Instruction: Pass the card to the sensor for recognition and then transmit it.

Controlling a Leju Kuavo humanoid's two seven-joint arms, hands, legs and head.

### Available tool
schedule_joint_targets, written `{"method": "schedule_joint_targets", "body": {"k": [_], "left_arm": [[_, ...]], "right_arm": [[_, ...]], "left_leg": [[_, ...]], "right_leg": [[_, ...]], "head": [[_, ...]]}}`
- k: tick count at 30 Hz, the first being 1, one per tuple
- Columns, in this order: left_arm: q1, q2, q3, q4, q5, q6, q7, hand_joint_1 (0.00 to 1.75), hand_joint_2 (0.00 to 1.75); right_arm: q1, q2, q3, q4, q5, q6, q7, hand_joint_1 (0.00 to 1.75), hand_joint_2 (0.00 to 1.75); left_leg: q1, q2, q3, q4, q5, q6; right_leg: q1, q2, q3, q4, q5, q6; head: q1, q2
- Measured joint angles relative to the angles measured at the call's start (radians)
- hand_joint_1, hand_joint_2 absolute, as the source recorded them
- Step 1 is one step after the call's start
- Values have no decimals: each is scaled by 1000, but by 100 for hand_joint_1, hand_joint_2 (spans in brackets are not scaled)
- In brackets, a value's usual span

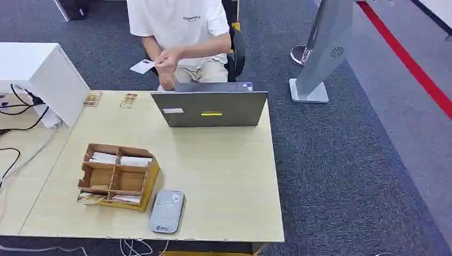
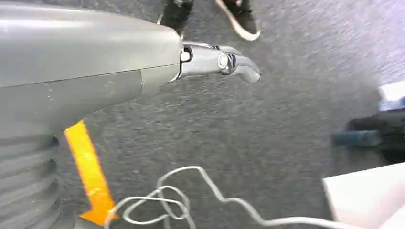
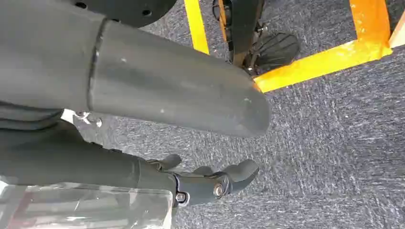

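Observation:
A person behind the table holds a white card (image 1: 142, 66) in one hand, above the table's far edge. The grey card sensor (image 1: 167, 211) lies flat near the table's front edge, just right of a wooden organizer (image 1: 117, 177) with white cards in its compartments. My left hand (image 2: 210, 59) hangs over dark carpet with its fingers stretched out and nothing in it. My right hand (image 3: 205, 183) also hangs above the carpet, fingers loosely extended and apart, holding nothing.
A grey laptop (image 1: 210, 106) stands open at the far side of the wooden table (image 1: 229, 176), its back toward me. Two small wooden pieces (image 1: 92, 98) lie at the far left corner. A white box (image 1: 40, 74) with cables sits left; a kiosk stand (image 1: 322, 53) is on the floor at right.

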Motion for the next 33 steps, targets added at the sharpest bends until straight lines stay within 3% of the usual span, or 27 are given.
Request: {"method": "schedule_joint_targets", "body": {"k": [9, 20, 25, 33], "left_arm": [[79, -27, -147, -298, 134, 79, -28, 0, 175], [143, -35, -324, -664, 240, 148, -112, 0, 175], [140, -35, -396, -831, 200, 166, -143, 0, 175], [59, -16, -509, -990, -9, 174, -159, 0, 175]], "right_arm": [[-5, 0, -10, 2, 12, -1, 2, 0, 0], [-12, 1, -22, 3, 39, -4, 11, 0, 0], [-21, 7, -23, 3, 55, -4, 18, 0, 0], [-32, 13, -23, 5, 82, -2, 31, 0, 0]], "left_leg": [[0, 0, 0, 0, 0, 0], [1, 0, 1, 0, 0, 0], [1, 1, 1, 0, 1, -1], [1, 1, 2, 0, 1, -2]], "right_leg": [[0, 0, 0, 0, 0, 0], [1, 0, 1, 0, 0, 0], [1, 1, 0, 0, 1, -1], [1, 1, 0, 0, 2, -2]], "head": [[0, 0], [-2, 0], [-2, 0], [-2, 0]]}}
